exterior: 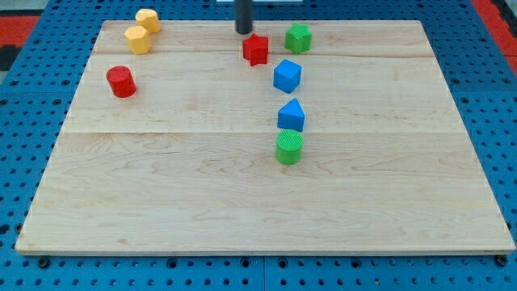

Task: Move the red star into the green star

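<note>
The red star point(255, 49) lies near the view's top, just left of centre. The green star point(298, 38) lies to its right and slightly higher, with a small gap between them. My tip point(244, 31) stands at the top edge of the board, just above and left of the red star, close to it; I cannot tell whether it touches.
A blue cube point(287, 76) and a blue pointed block point(292, 115) lie below the green star, with a green cylinder point(289, 147) under them. A red cylinder point(121, 82) lies at the left. Two yellow blocks point(143, 31) sit at the top left. The wooden board point(161, 202) rests on a blue pegboard.
</note>
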